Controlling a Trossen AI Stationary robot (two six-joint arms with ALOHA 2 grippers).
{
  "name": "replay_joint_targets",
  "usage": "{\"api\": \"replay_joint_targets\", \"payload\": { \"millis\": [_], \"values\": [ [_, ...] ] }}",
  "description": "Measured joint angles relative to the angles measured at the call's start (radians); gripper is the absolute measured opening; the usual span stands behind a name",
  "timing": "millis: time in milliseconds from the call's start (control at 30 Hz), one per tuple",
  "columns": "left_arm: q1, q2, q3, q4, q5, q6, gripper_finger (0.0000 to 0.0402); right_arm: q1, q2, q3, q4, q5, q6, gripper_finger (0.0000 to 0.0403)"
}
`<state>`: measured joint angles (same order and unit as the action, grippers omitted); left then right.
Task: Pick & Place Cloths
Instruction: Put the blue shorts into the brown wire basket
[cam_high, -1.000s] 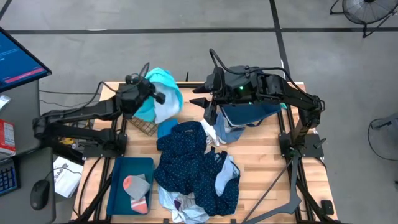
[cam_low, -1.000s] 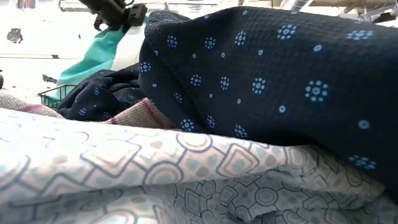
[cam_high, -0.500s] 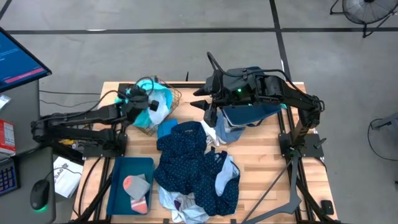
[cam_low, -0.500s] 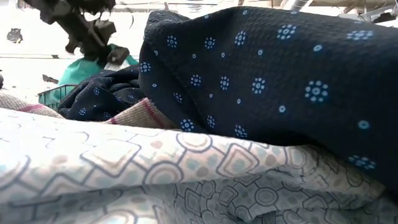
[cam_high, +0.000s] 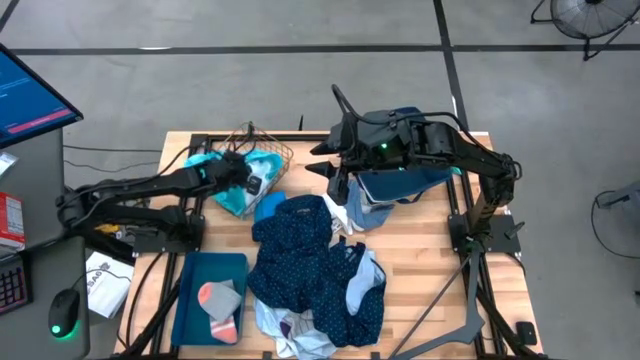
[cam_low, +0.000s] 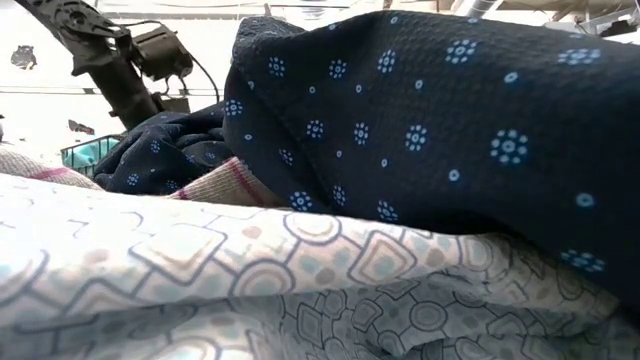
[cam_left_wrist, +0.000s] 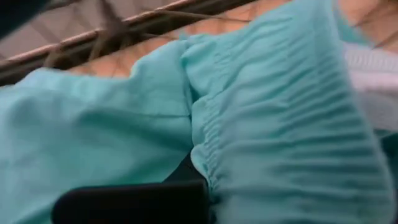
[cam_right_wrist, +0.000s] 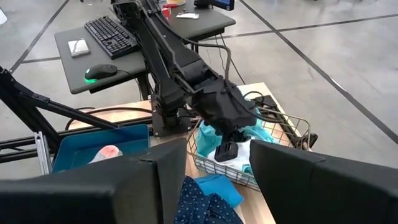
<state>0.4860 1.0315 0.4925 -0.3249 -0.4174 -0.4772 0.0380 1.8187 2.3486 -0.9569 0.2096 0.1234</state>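
My left gripper (cam_high: 254, 183) is down inside the wire basket (cam_high: 272, 156) at the table's far left, shut on the turquoise cloth (cam_high: 232, 193), which lies bunched in the basket with a white piece (cam_right_wrist: 239, 157) beside it. My right gripper (cam_right_wrist: 217, 186) is open and empty. It hovers near the table's far middle (cam_high: 338, 186), over the pale blue-grey cloth (cam_high: 366, 211). The navy dotted cloth (cam_high: 312, 252) lies heaped mid-table, with the bright blue cloth (cam_high: 268, 207) at its far edge. The socks (cam_high: 221, 301) lie on the teal tray (cam_high: 195, 275). My left gripper has a gathered fold of the turquoise cloth (cam_left_wrist: 208, 155), whose pleats run together at the one finger (cam_left_wrist: 130, 202) that shows. The cloth hides the other finger. It comes from above, slanting down into the basket. The cloth rests slack in the basket.
The navy fabric bin (cam_high: 408, 184) sits under my right arm at the far right. A white patterned cloth (cam_low: 300, 290) lies at the near edge and, with the navy dotted cloth (cam_low: 420, 120), fills the low view. A desk with keyboard and mouse (cam_right_wrist: 99, 71) stands beyond the table's left.
My left gripper has gone down from above the wire basket into it, still holding the turquoise cloth. The cloth hung over the basket and hid it; it now lies bunched inside, and the basket's far rim shows.
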Motion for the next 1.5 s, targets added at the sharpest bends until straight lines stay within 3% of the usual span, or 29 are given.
{"api": "replay_joint_targets", "payload": {
  "millis": [200,467,733,933,1133,1500],
  "values": [
    [0.025,-0.042,0.052,0.005,0.033,0.106,0.0055,0.002,0.000,0.000,0.000,-0.002,0.000,0.0172],
    [0.032,-0.114,0.094,-0.003,0.111,0.155,0.0174,0.007,0.000,0.000,-0.004,-0.002,-0.002,0.0172],
    [0.033,-0.158,0.202,-0.202,0.014,0.210,0.0264,0.007,0.000,0.000,-0.006,-0.002,-0.002,0.0172],
    [0.032,-0.158,0.256,-0.290,0.008,0.092,0.0278,0.007,0.000,0.000,-0.006,-0.002,-0.002,0.0172],
    [0.062,-0.158,0.257,-0.397,0.137,-0.032,0.0278,0.007,0.000,0.000,-0.007,-0.002,0.001,0.0172],
    [0.132,-0.227,0.357,-0.509,0.181,-0.110,0.0278,0.008,0.000,0.000,-0.008,-0.003,0.009,0.0172]
  ]
}}
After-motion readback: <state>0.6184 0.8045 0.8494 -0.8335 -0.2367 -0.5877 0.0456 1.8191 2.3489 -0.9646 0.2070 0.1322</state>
